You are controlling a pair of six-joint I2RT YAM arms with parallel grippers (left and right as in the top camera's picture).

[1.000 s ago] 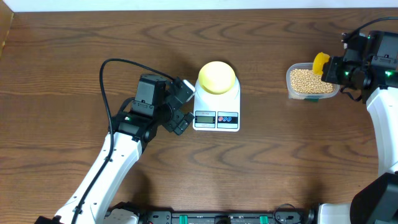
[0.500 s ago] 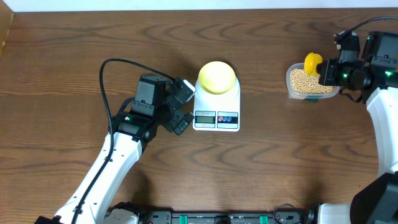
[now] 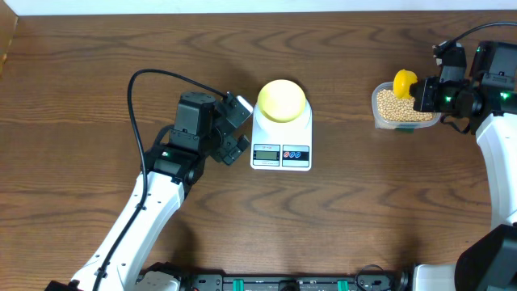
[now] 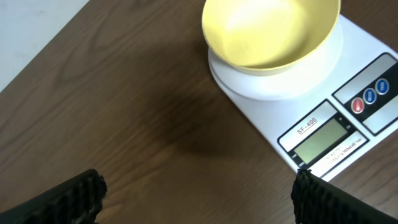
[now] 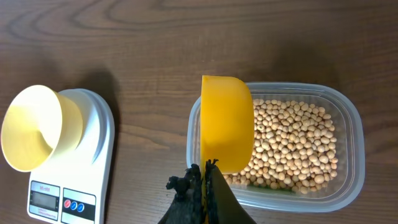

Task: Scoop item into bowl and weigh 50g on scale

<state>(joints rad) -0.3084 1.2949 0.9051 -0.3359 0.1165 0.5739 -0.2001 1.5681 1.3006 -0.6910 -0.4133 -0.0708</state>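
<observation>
Yellow scoop over container rim, seemingly not touching.

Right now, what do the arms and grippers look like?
The left arm and right arm have white links and black wrists. A black cable loops off the left; green lights glow on the right. The left gripper and right gripper are black, two-fingered.

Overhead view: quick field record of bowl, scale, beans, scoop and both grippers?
bowl: pale yellow, empty, sitting on the scale
scale: white, mid-table, display unreadable
beans: in a clear container, right of the scale
scoop: yellow, over the container's end nearer the scale; contents not visible
left gripper: open, beside the scale, holding nothing
right gripper: shut on the scoop's handle
</observation>
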